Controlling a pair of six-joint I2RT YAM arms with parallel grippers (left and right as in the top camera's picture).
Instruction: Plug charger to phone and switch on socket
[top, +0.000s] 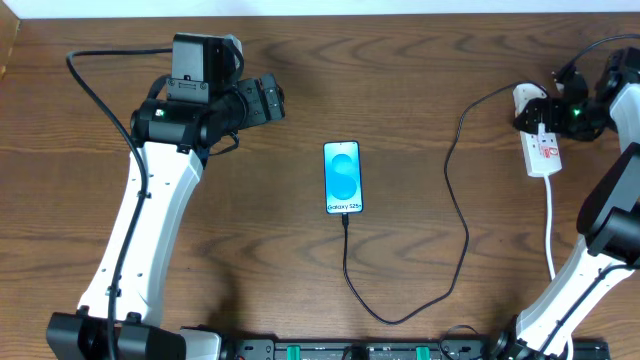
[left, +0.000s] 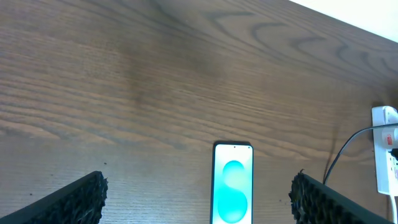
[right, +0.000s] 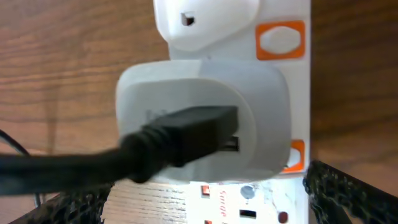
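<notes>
Black charger (top: 462, 200) appeared seated in the phone (top: 343, 178) at the centre of the table (top: 260, 280), leaving the switching: the right gripper (right: 208, 200), wide open and empty, hung over the socket (top: 543, 152) at the far right and needed to press an orange switch (right: 281, 40); left gripper (left: 199, 205) likewise wide and empty.

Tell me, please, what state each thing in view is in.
phone: flat, screen lit.
charger: appears plugged into phone; other end in white adapter.
socket: white adapter seated; switch position unclear.
left gripper: open, empty.
right gripper: open, above socket.
</notes>
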